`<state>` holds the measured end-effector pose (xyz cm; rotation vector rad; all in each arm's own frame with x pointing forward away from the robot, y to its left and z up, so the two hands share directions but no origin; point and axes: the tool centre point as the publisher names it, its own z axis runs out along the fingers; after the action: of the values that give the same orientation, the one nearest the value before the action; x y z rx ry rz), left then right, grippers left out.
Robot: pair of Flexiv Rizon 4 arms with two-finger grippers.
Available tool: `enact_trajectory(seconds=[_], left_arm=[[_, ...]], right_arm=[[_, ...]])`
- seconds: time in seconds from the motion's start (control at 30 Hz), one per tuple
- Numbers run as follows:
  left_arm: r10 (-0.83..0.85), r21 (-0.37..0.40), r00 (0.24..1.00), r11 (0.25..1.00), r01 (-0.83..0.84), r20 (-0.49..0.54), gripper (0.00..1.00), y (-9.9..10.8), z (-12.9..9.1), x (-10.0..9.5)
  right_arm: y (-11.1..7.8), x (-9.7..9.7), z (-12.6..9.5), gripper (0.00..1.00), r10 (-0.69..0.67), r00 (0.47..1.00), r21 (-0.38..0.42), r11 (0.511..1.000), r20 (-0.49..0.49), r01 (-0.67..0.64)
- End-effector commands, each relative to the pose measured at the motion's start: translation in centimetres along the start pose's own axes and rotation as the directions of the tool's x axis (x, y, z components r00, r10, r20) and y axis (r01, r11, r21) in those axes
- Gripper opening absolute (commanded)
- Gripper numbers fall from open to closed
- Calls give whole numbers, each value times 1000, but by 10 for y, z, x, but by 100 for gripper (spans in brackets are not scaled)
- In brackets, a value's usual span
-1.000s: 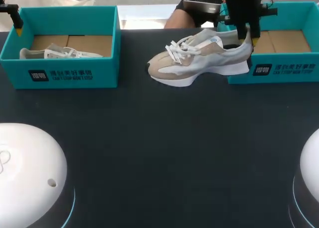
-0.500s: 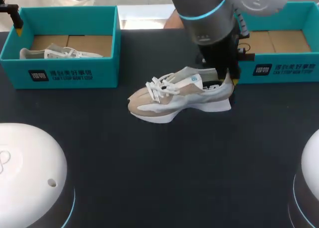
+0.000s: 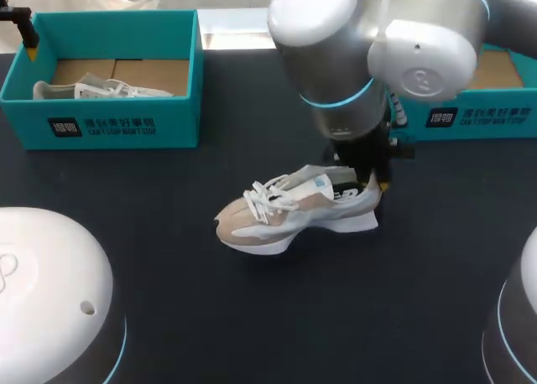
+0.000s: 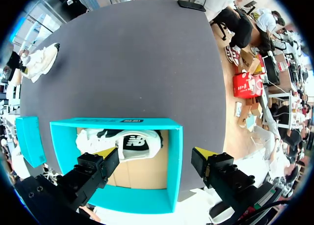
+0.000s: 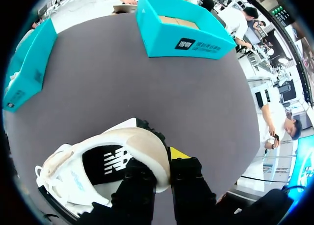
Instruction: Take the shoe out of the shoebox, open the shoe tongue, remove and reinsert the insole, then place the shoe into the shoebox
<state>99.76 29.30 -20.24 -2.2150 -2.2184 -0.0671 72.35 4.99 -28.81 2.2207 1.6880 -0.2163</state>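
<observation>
Dark counter (image 3: 252, 317) seen from above, with both wrist views.

Far left corner: the left shoebox (image 3: 126, 124), teal, with a brown cardboard floor. A white shoe (image 3: 101, 89) sits upright inside it. The left gripper (image 4: 156, 154) hangs above this box's outer edge, fingers spread wide and touching nothing. In its wrist view the box's interior and the white shoe lie between and ahead of the yellow tips.

Centre: a beige-and-white sneaker (image 3: 294, 212) with white laces, upright, toe pointing toward the counter's left edge and heel toward the right. Its sole is in the air above the counter.

The right arm reaches in over the middle, and the right gripper (image 5: 164, 168) is clenched on the sneaker's heel collar. One finger (image 5: 140, 181) is inside the opening over the dark insole. The other is outside, behind the heel, with the padded rim pinched between them.

Far right corner: the right shoebox (image 3: 478, 116), teal. It is partly hidden by the arm in the head view, and a strip of its cardboard floor shows. It stands well apart from the sneaker.
</observation>
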Motion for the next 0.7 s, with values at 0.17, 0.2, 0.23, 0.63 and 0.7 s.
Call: enact_trajectory(seconds=[0.17, 0.2, 0.23, 0.63, 0.7], left_arm=[[1, -1, 1000, 1000, -1, -2, 100, -1, 0, 0], [1, -1, 1000, 1000, -1, -2, 100, -1, 0, 0], [1, -1, 1000, 1000, -1, -2, 100, -1, 0, 0], [1, -1, 1000, 1000, -1, -2, 100, -1, 0, 0], [1, -1, 1000, 1000, -1, -2, 100, -1, 0, 0]], right_arm=[[-28, 34, 39, 0, 83, 997, 11, 997, 12, -83], [-30, 35, 43, 0, 84, 996, 11, 996, 9, -84], [-31, 36, 48, 0, 89, 996, 14, 996, 6, -89], [-34, 45, 75, 47, 94, 996, 26, 995, 4, -94], [-31, 43, 69, 100, 101, 995, 20, 995, -12, -101]])
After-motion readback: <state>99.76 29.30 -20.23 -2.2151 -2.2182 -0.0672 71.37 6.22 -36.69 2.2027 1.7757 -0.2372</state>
